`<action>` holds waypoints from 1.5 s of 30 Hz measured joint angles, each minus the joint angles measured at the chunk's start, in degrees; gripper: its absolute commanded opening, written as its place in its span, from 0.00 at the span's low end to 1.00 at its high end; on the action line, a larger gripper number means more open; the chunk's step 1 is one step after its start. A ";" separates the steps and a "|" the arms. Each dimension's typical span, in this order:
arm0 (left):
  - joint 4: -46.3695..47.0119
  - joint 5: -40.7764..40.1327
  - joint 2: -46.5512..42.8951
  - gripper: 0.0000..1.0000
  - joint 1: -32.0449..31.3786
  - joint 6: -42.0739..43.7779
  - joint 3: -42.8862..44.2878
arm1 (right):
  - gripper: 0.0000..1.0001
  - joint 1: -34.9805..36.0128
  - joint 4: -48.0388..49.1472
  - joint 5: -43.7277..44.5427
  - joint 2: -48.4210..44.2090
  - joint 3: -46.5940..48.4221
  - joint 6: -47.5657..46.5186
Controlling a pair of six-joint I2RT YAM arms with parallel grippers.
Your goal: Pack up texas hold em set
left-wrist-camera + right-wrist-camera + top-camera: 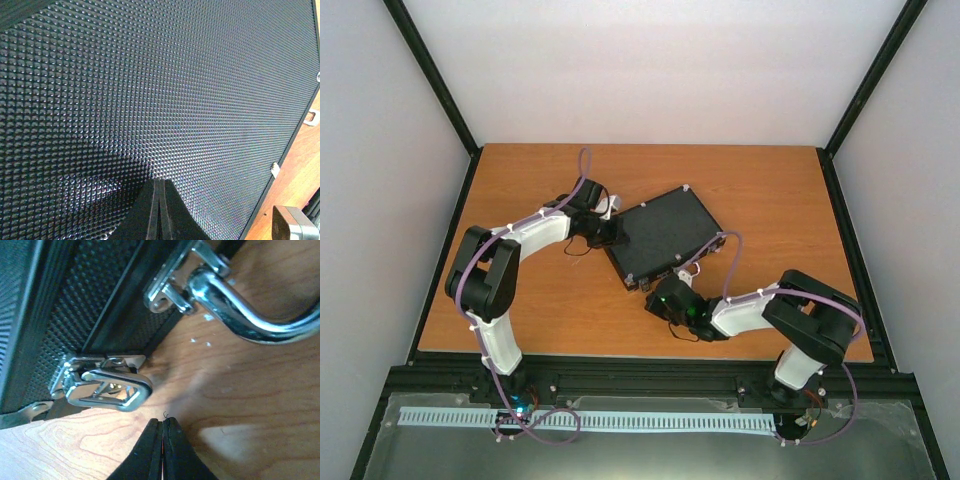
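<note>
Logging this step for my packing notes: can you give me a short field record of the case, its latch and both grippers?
case: black briefcase, lid down, lying askew on the wooden table
left gripper: shut, empty, over the studded lid
right gripper: shut, empty, above bare table just short of the latch
latch: silver, loop jutting outward; fastened or not, cannot tell
handle: silver, on the same edge, beside that latch
</note>
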 measured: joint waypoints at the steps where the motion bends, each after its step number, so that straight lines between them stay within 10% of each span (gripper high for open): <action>1: 0.04 0.00 -0.02 0.01 0.02 0.00 -0.04 | 0.03 0.00 0.20 -0.02 0.31 0.33 0.00; 45: 3.80 1.53 0.72 0.01 0.15 -0.04 -2.23 | 0.03 -0.85 6.75 -0.15 0.07 -2.47 -2.03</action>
